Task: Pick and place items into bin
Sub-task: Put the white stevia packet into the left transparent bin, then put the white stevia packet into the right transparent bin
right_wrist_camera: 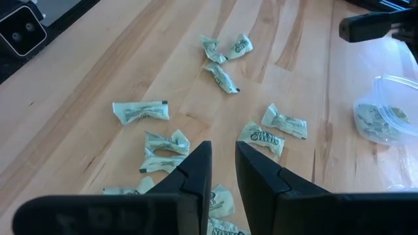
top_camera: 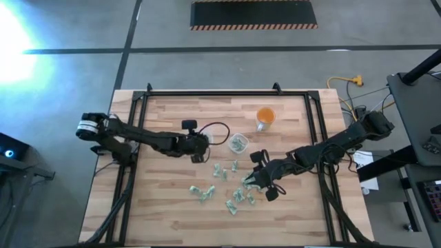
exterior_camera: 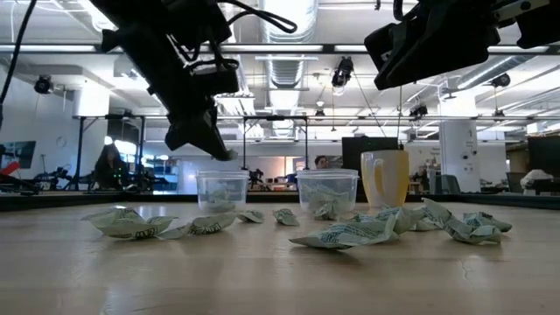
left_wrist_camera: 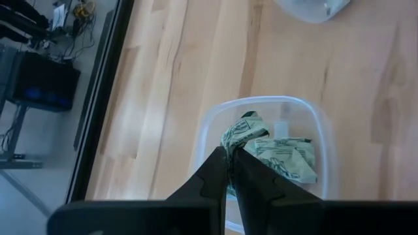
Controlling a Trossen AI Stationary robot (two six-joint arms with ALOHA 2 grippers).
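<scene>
Glare whitens the floor top left from overhead; ceiling strip lights backlight the dark arms; the near worktop blurs.

Overhead view straight down; low view level across table; wrist views close above it.

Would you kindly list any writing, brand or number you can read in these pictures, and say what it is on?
None can be read.
Wrappers: dark print, too blurred to read.
Orange cup: no marking visible.
Clear cups: no label visible.
</scene>
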